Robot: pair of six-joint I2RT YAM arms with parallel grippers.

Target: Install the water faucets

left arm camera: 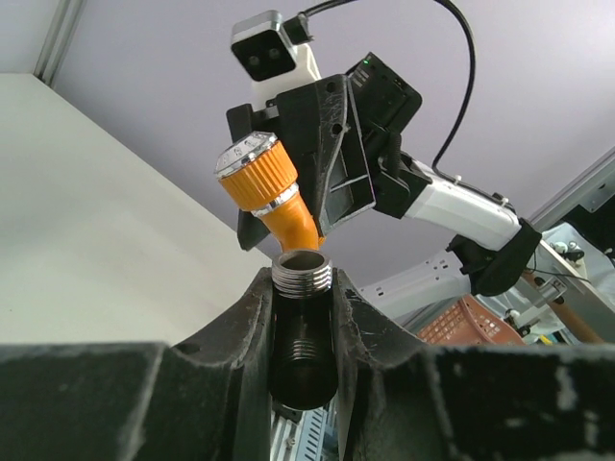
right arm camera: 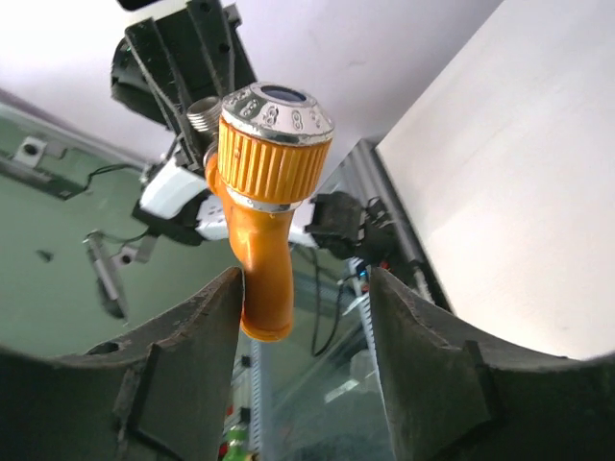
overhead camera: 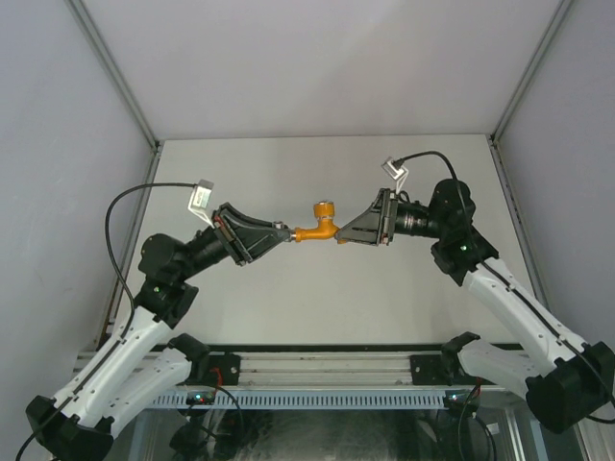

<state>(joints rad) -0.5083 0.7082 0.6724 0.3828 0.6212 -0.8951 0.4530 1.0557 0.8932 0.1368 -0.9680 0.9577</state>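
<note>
Fingers [left arm camera: 235,336] of the left gripper [overhead camera: 282,233] are clenched on a black pipe fitting [left arm camera: 303,322], whose silver threaded mouth points out past their tips. The orange-yellow water faucet [overhead camera: 317,230] hangs above the middle of the white table [overhead camera: 288,173], between the two grippers, with its ribbed knob turned toward the far side. Its body touches the fitting's rim, though whether the threads are engaged cannot be told. The right gripper [overhead camera: 342,236] has its fingers [right arm camera: 192,355] spread wider than the spout. The spout lies against one finger, with a clear gap to the other.
</note>
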